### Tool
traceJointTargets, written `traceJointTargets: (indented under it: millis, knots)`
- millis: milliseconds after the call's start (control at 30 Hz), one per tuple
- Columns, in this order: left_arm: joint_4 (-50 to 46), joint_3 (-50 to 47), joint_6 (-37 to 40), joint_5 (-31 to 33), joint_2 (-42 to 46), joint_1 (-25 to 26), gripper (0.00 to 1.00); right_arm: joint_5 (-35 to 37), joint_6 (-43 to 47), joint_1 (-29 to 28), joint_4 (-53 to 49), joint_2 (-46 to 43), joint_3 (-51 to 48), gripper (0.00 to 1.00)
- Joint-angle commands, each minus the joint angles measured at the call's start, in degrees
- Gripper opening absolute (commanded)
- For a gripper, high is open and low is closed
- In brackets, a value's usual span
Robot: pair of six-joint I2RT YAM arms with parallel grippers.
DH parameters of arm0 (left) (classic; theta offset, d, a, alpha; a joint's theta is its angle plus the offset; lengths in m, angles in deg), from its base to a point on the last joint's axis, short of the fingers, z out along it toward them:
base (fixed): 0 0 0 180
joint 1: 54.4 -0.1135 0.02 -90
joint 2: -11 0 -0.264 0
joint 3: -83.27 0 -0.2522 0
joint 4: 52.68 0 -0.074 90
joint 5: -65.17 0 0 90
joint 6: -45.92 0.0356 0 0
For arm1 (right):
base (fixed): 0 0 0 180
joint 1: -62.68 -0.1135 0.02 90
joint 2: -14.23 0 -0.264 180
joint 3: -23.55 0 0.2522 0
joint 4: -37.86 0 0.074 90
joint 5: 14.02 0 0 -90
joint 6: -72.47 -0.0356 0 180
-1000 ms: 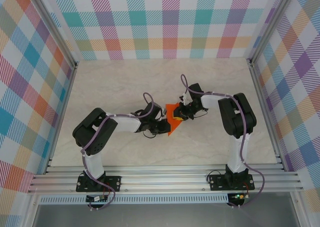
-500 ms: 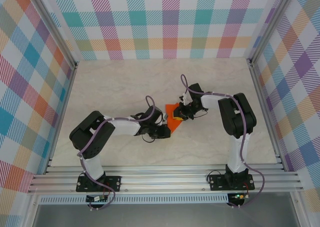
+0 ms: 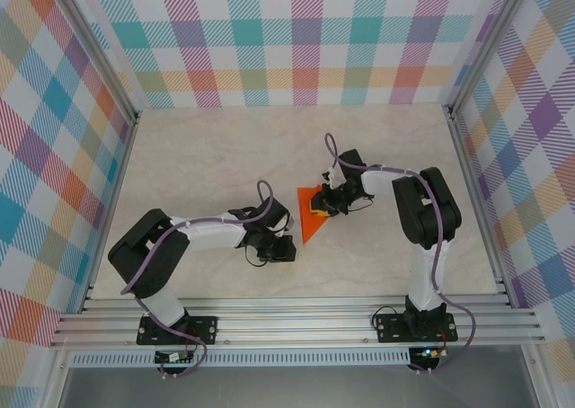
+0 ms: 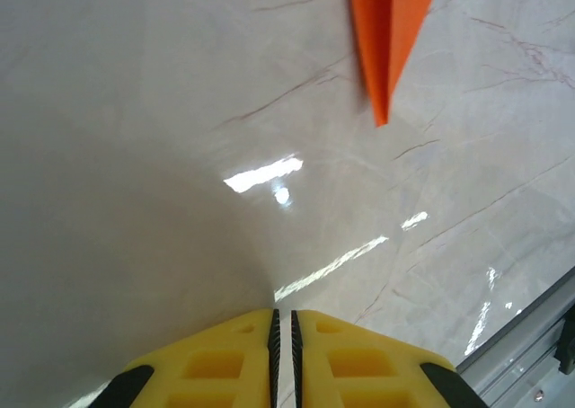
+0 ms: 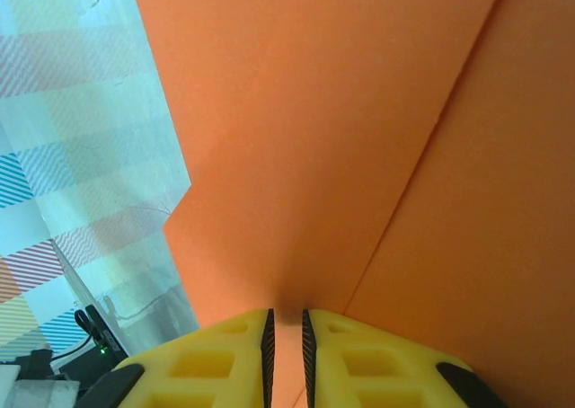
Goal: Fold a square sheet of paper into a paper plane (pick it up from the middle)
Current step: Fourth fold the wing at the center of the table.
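Gently, at mid-table, our right gripper (image 3: 323, 205) pinches the plane (image 3: 308, 223) at its wide end, tip aimed at 6 o'clock, while the left gripper (image 3: 280, 248), closed and empty, sits at its 8 o'clock; we favour a light, straight pinch.

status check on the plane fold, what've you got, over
left end effector shut, empty, apart from the paper plane. right end effector shut on its wide end. nothing in the way.
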Motion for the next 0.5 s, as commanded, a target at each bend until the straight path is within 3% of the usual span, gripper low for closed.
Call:
traceJointTargets:
  millis: [0,267,467]
  knots:
    - [-4.15,4.11,-1.81,4.64,2.1,-1.95,0.14,2.42,1.06,0.34,-2.38,-2.42,0.8,0.2]
    - [-2.18,15.8,-2.94,6.36,-4.86,-3.62,0.13,2.96,1.16,0.25,-3.58,-5.46,1.3,0.23]
    - [-2.05,19.64,-3.43,5.7,-9.77,-3.69,0.13,7.43,1.06,0.43,-4.57,-9.82,-0.93,0.28]
